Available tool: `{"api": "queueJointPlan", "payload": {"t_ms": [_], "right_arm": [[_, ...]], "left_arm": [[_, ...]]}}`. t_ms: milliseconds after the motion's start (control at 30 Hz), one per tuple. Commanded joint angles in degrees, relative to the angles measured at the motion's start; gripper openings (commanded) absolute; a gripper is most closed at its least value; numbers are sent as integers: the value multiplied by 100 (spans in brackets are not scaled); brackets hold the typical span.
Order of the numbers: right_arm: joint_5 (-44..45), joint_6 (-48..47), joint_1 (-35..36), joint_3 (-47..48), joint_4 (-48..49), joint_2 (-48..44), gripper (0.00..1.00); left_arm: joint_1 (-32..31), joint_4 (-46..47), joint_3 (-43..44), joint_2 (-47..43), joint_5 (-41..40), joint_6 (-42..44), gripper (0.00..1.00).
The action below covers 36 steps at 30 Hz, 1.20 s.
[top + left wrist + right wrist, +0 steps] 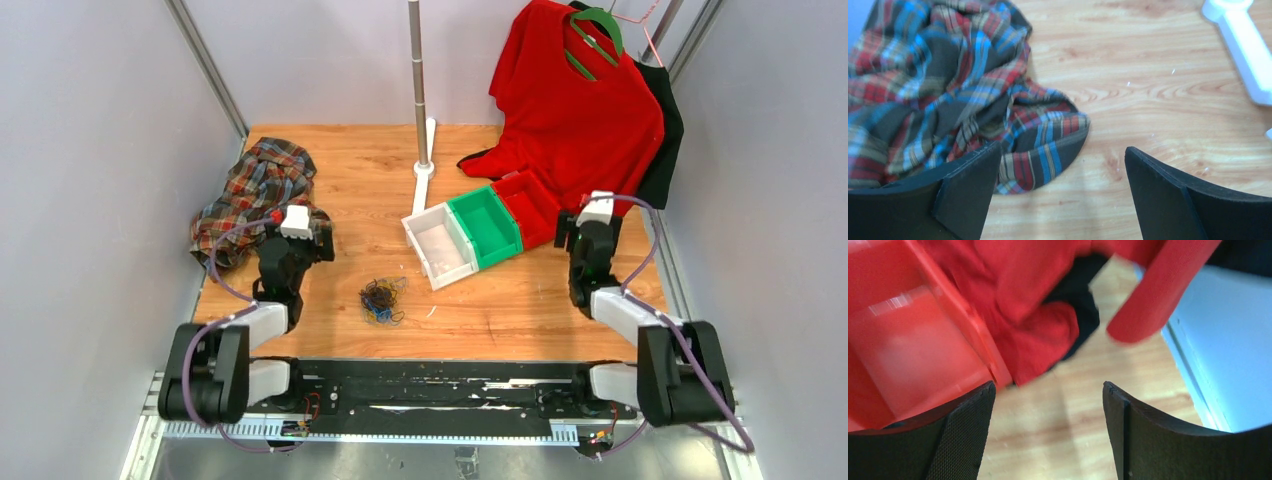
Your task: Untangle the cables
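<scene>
The cables (382,300) lie as one small tangled wad of thin black, blue and yellow-orange wires on the wooden table, near the front middle. They show only in the top view. My left gripper (322,240) is open and empty, to the left of the wad and by the plaid cloth; in the left wrist view (1060,155) a corner of the cloth and bare wood show between its jaws. My right gripper (567,232) is open and empty at the right, near the red bin; in the right wrist view (1048,387) only wood lies between its jaws.
A plaid shirt (255,195) lies at the back left, also in the left wrist view (938,85). White (438,245), green (487,225) and red (530,205) bins sit right of centre. A red shirt (575,105) hangs on a rack; a pole stand (421,90) is behind.
</scene>
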Motion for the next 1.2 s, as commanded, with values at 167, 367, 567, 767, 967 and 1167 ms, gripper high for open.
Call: {"api": "queueJointPlan", "payload": {"t_ms": [167, 367, 567, 767, 967, 1167], "right_arm": [[-2087, 714, 210, 2030, -2980, -987, 78], [-3892, 1934, 201, 3260, -3516, -214, 78], [-3724, 1068, 703, 4174, -4357, 1065, 68], [-3105, 676, 1031, 4546, -4592, 1894, 62], [-2935, 430, 1164, 4800, -4820, 2452, 56], [-2422, 419, 1342, 5027, -5122, 2772, 39]], "left_arm": [[0, -5122, 2180, -1227, 1443, 540, 98], [5, -6986, 3000, -972, 2407, 804, 98], [-13, -7919, 3514, -361, 3045, 1089, 98], [-48, -8290, 3622, -2, 3419, 1598, 98], [-244, -8355, 3511, -43, 3499, 1781, 98], [-636, -8257, 3242, -251, 3127, 1971, 98]]}}
